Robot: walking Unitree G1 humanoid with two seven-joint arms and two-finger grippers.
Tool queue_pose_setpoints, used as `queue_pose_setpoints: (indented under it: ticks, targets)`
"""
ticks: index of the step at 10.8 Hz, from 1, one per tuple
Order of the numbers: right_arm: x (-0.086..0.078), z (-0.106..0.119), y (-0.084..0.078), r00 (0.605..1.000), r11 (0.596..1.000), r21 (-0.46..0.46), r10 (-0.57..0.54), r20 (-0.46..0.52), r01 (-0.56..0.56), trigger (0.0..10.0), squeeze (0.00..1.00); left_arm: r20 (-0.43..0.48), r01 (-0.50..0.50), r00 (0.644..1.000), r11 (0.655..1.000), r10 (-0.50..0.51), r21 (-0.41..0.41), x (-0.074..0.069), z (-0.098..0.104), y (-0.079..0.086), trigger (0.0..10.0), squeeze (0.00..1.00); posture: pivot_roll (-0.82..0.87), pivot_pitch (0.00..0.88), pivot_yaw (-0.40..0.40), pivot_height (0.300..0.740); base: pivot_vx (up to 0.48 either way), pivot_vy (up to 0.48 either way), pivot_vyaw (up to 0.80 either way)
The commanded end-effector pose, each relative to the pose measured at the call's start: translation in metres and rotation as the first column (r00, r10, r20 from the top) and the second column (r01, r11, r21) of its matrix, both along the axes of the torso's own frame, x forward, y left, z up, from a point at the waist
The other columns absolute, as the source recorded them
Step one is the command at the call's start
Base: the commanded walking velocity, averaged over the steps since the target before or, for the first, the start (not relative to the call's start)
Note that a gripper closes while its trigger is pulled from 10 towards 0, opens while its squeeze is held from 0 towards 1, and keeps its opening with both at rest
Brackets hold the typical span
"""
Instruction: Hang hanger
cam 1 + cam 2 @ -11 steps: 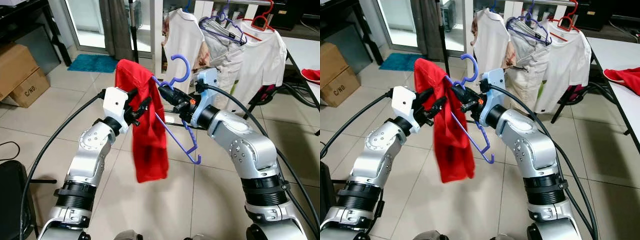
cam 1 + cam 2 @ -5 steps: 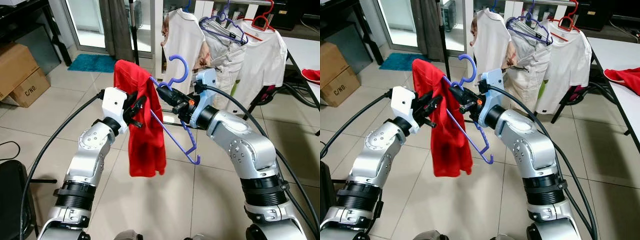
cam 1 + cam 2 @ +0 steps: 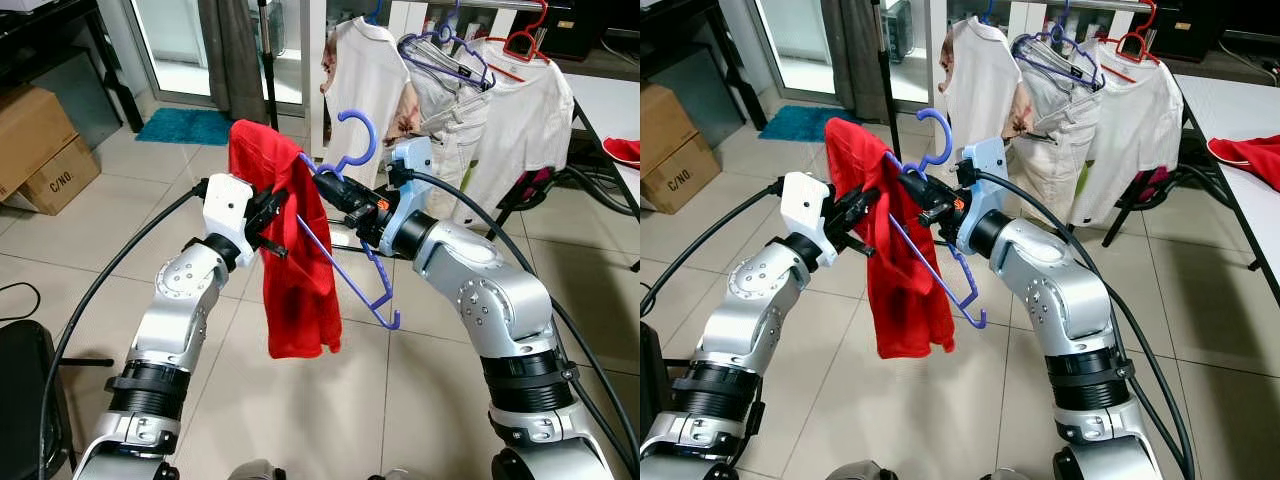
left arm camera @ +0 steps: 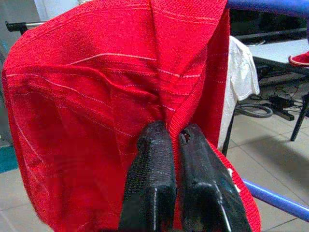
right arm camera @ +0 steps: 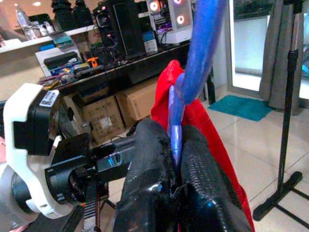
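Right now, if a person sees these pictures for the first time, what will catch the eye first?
The bright red cloth garment draws the eye first: it hangs mid-air in the centre, draped over one arm of a blue plastic hanger. The left gripper pinches the cloth, and the right gripper is shut on the hanger just below its hook. Behind them, white shirts hang on a rack.

A lived-in home: tiled floor (image 3: 60, 250), clothes rack (image 3: 470, 70) of shirts, cardboard boxes (image 3: 40, 145), teal doormat (image 3: 185, 126).

White shirts (image 3: 520, 120) on rack; cardboard boxes (image 3: 35, 145) left; teal mat (image 3: 185, 126) by door.
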State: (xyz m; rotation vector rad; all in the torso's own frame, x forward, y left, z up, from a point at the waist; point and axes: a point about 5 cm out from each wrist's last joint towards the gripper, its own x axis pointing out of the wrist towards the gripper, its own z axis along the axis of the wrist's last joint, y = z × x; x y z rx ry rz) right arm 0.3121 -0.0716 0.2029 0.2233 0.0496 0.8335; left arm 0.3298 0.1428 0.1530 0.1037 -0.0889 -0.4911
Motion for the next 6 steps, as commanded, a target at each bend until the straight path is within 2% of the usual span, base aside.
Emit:
queue_pose_setpoints:
  ticks: [1,3,5,6]
  targets:
    - [-0.001,0.012,0.002,0.998,0.999,0.028,0.017,0.052,-0.019,10.0,0.0,-0.006,-0.005,1.0,1.0,0.005,0.019,0.002,0.001,0.002,0.0,0.0,-0.03,0.003,0.037,0.74,0.0,0.0,0.0]
    - [0.0,0.01,0.002,0.999,1.0,0.02,0.012,0.044,-0.013,10.0,0.0,0.004,-0.002,1.0,0.999,0.002,0.042,0.001,0.002,0.003,0.0,0.0,-0.02,0.004,0.033,0.74,0.0,0.0,0.0]
    - [0.004,-0.001,-0.001,1.0,0.999,-0.04,-0.023,-0.016,0.023,10.0,0.0,0.046,0.029,0.998,0.99,-0.036,0.139,-0.001,0.013,0.001,0.0,0.0,-0.02,0.009,0.03,0.74,0.0,0.0,0.0]
    - [0.005,-0.007,-0.003,0.998,0.997,-0.072,-0.044,-0.046,0.04,10.0,0.0,0.057,0.073,0.995,0.975,-0.087,0.21,-0.003,0.02,0.0,0.0,0.0,-0.02,0.01,0.031,0.74,0.0,0.0,0.0]
